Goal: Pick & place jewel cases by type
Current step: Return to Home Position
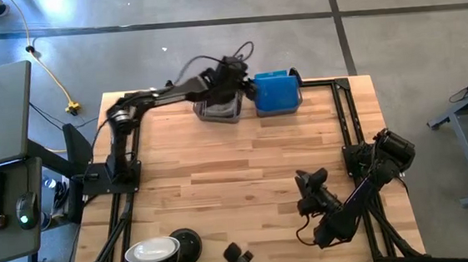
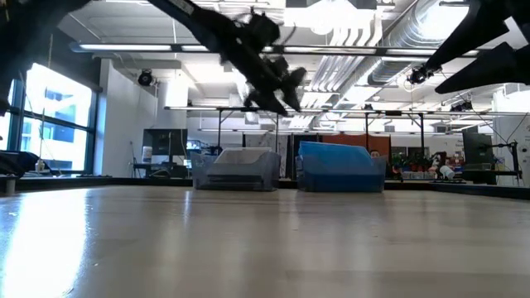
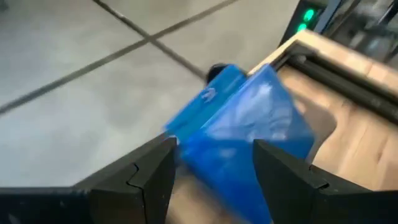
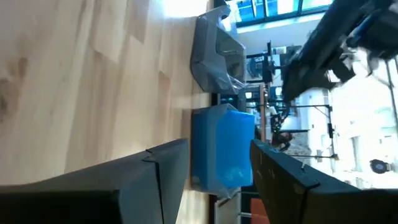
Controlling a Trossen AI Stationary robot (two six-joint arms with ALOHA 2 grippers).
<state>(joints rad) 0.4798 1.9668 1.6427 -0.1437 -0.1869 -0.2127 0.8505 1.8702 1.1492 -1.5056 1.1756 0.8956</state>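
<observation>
The left gripper (image 1: 245, 81) hangs in the air at the far edge of the wooden table (image 1: 221, 174), raised well above the gap between the two bins in the low view (image 2: 281, 89). Its wrist view shows the jaws parted and nothing between them (image 3: 214, 143). The blue jewel cases (image 1: 277, 94) sit in the right-hand bin (image 1: 299, 101), filling it with a solid blue mass (single cases cannot be told apart), and from table height they rise above its rim (image 2: 341, 165). Just beside it to the left stands the left-hand bin (image 1: 203, 113), smoky grey, with the dark jewel cases (image 1: 220, 109) inside; from the low view they show as a low greyish stack behind the bin's wall (image 2: 236, 164). The bins stand side by side, close together; they do not touch. The right gripper (image 1: 311, 179) waits folded back over the table's near right part, well apart from the bins, its fingers spread and empty (image 4: 219, 143), pointing across the bare wood towards the bin of blue cases.
</observation>
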